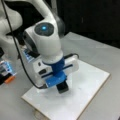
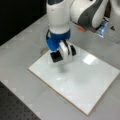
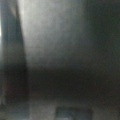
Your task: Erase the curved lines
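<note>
The white board lies flat on the grey table in both front views. My gripper, with a blue mount, points down over the board's part nearest the arm, shut on a black block eraser. The eraser hangs well above the board, with a faint shadow beside it. No curve lines show on the bare board; the arm hides the part beneath it. The wrist view is a dark blur of grey surface.
The board's wooden edge rests on the grey table. Small orange and blue items sit by the arm's base. A black perforated surface fills a front view's bottom left.
</note>
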### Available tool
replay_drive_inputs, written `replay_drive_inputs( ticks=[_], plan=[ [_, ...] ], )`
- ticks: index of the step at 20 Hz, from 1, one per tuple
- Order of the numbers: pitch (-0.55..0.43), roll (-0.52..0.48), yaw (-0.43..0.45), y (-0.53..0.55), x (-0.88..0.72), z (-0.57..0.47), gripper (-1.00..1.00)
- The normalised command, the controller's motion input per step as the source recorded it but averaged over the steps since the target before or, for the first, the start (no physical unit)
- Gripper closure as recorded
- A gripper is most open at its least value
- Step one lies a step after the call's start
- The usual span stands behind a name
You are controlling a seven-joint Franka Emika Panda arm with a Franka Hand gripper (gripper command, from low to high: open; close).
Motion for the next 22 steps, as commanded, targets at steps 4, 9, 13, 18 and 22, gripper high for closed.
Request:
replay_drive_inputs(
  ticks=[4, 9, 13, 18, 22],
  plan=[
    [-0.118, -0.022, 0.354, -0.28, -0.23, -0.09, 1.00],
    [-0.101, -0.049, 0.273, -0.25, -0.15, -0.10, 1.00],
    [-0.088, -0.077, 0.298, -0.33, -0.11, -0.12, 1.00],
    [-0.078, -0.055, 0.287, -0.38, -0.03, -0.10, 1.00],
    [-0.064, -0.011, 0.236, -0.38, 0.12, -0.11, 1.00]
  ],
)
